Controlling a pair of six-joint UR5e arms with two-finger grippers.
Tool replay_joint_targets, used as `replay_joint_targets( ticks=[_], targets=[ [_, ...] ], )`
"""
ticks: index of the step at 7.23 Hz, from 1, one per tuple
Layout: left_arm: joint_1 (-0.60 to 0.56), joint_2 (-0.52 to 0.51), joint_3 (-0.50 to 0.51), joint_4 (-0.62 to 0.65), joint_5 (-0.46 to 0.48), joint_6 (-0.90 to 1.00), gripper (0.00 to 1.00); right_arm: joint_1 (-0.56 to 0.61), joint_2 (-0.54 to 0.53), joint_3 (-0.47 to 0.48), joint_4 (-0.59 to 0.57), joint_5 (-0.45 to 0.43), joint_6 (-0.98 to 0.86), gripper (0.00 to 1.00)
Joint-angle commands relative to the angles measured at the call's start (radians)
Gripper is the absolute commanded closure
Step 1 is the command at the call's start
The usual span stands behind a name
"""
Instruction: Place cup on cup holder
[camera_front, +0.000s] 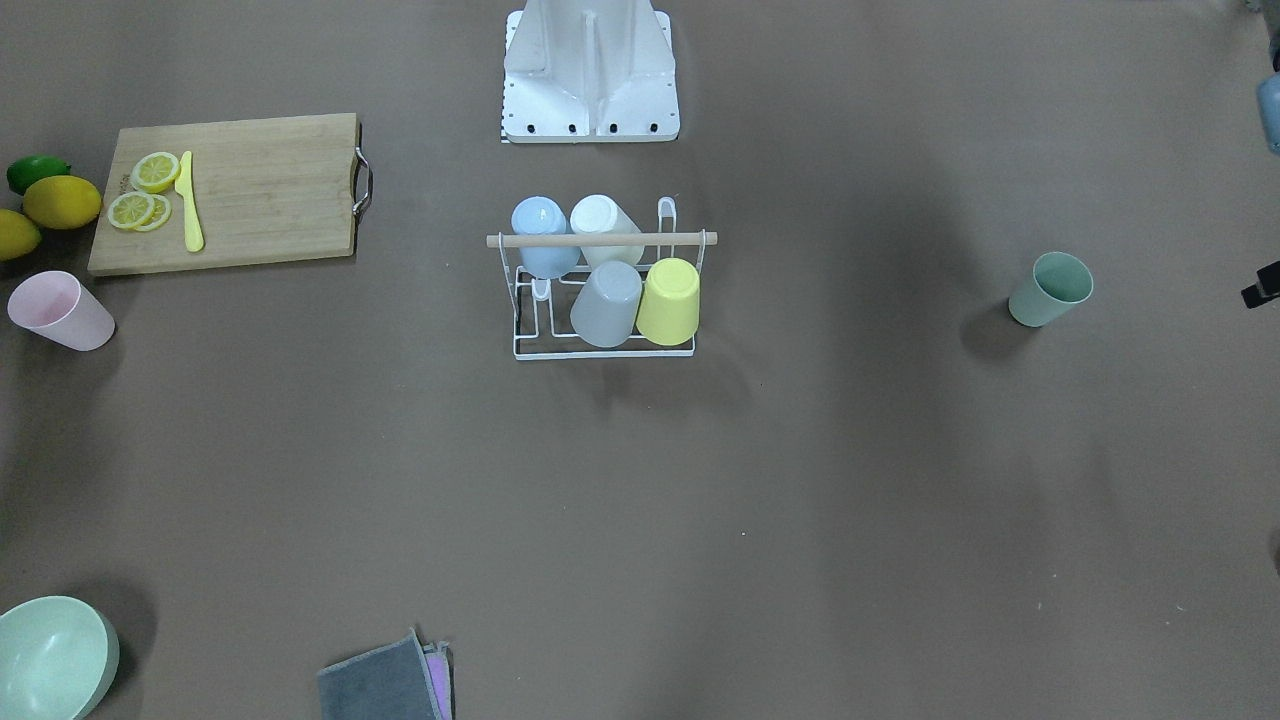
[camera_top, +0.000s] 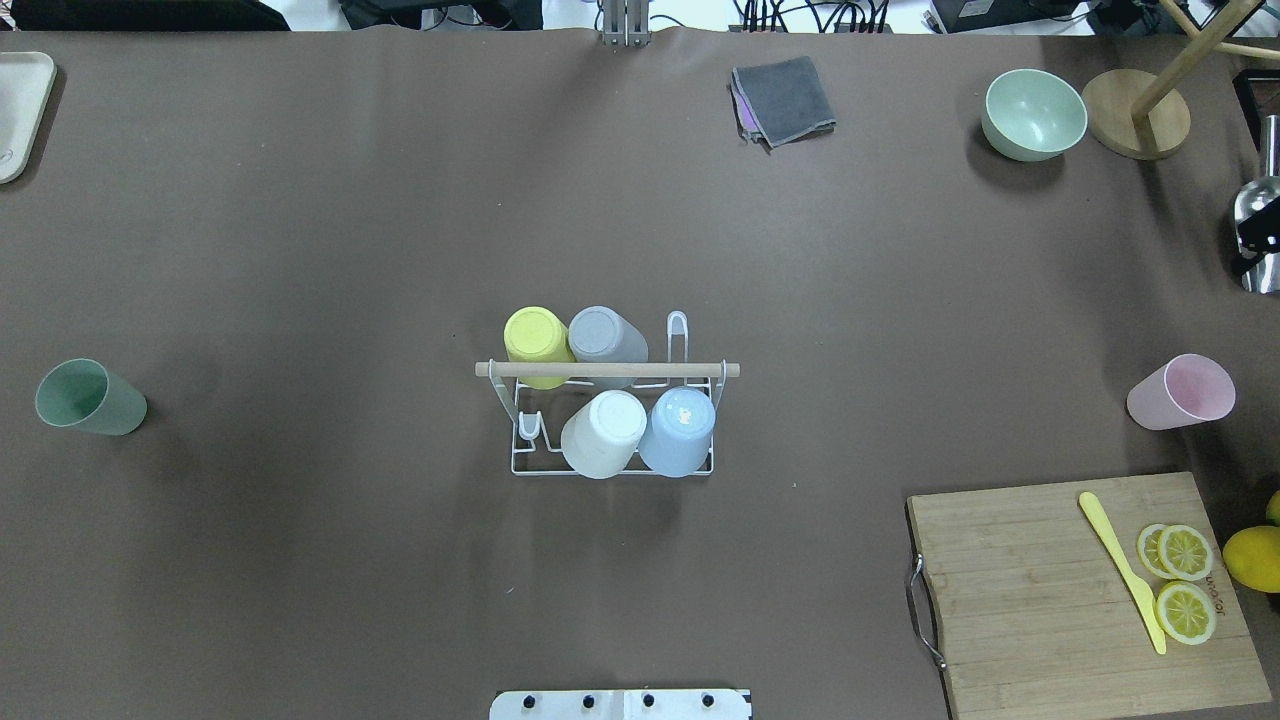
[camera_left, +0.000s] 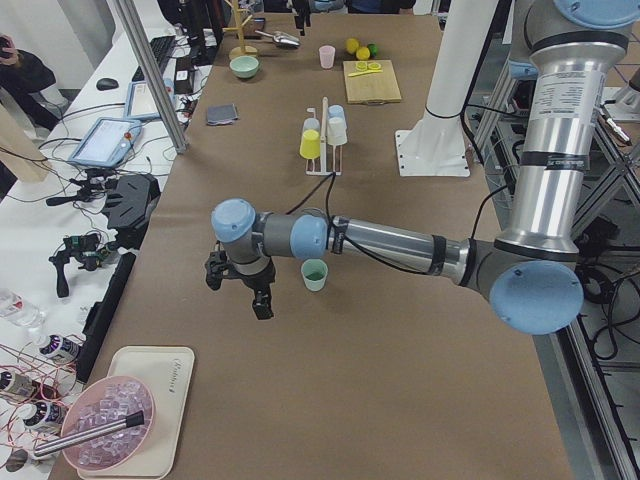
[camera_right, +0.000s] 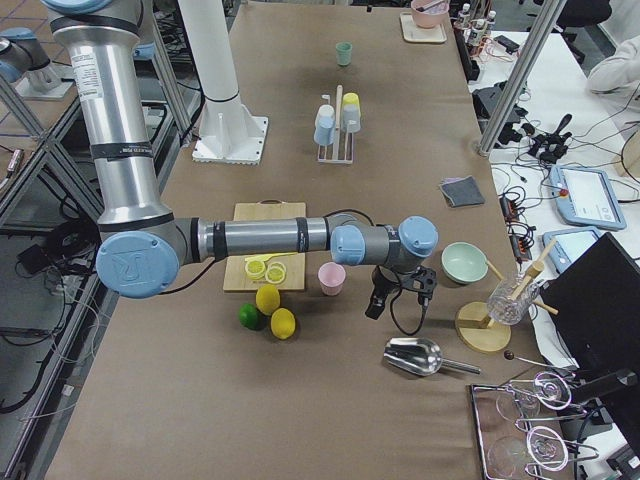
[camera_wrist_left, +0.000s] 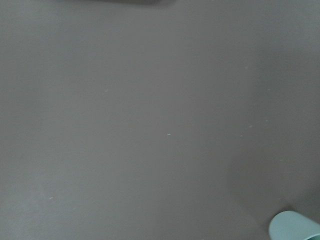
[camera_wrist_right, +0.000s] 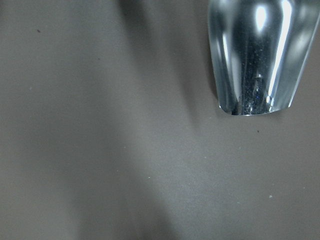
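Observation:
The white wire cup holder (camera_top: 520, 462) with its wooden rod stands at the table's middle; it also shows in the front view (camera_front: 520, 345). It carries yellow, grey, white and blue cups upside down. A green cup (camera_top: 90, 398) stands upright far on my left, and a pink cup (camera_top: 1182, 392) stands upright far on my right. My left gripper (camera_left: 238, 298) hovers beside the green cup (camera_left: 314, 274). My right gripper (camera_right: 398, 300) hovers just past the pink cup (camera_right: 331, 278). Both are open. The wrist views show no fingers.
A wooden cutting board (camera_top: 1080, 590) with lemon slices and a yellow knife lies near right. Lemons and a lime (camera_front: 40, 175) lie beside it. A green bowl (camera_top: 1033, 113), a folded grey cloth (camera_top: 785, 98) and a metal scoop (camera_wrist_right: 255, 55) lie at the far side.

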Motion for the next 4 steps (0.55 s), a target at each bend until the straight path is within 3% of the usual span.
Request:
replay_joint_targets(
  ticks=[1,2,4],
  targets=[
    [0.078,-0.113,0.050,0.051,-0.001,0.032,0.02,-0.015,0.019,-0.009,-0.023,0.002,0.008,0.01],
    [0.096,-0.141,0.052,0.078,-0.001,0.046,0.02,-0.018,0.022,-0.009,-0.024,0.002,0.008,0.01],
    [0.110,-0.277,0.175,0.224,0.001,0.198,0.02,-0.036,0.056,-0.027,-0.074,0.005,-0.001,0.01]
  ],
)
